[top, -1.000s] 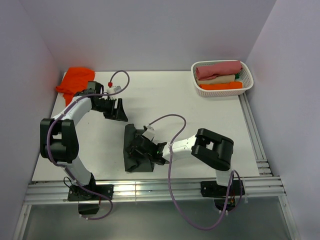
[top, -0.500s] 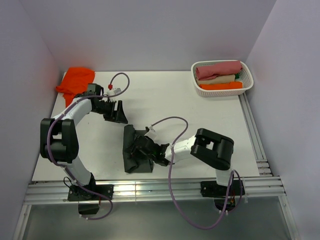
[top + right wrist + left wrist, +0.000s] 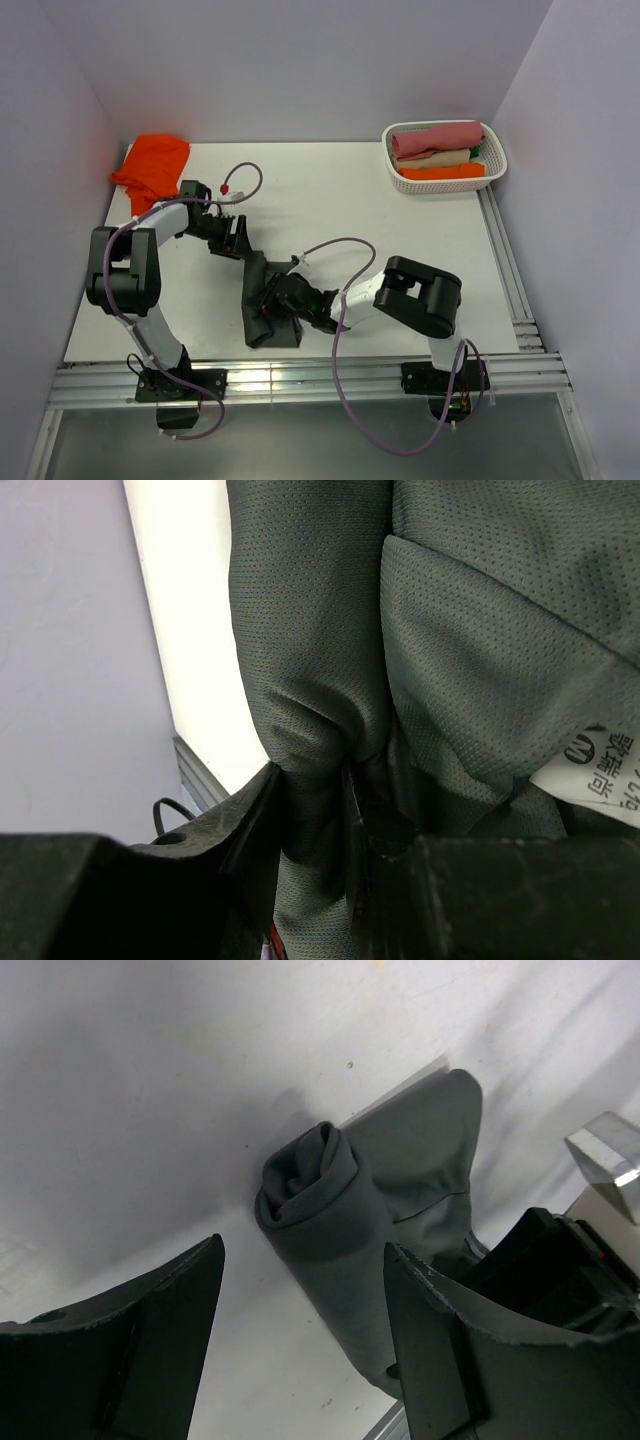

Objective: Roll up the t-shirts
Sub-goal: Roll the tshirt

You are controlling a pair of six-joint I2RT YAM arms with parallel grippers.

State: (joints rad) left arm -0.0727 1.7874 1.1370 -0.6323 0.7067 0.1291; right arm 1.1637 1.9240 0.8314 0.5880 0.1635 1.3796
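One grey t-shirt (image 3: 257, 315), one orange t-shirt (image 3: 155, 160), one basket (image 3: 440, 184)

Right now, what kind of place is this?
Probably a robot lab booth: plain walls box in a white table, the left arm and right arm are bolted to its edge, and a basket holds rolled clothes.

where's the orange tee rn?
Top external view: the orange-red t-shirt lies bunched in the far-left corner of the table, beyond the left pincer and well apart from the dark grey t-shirt.
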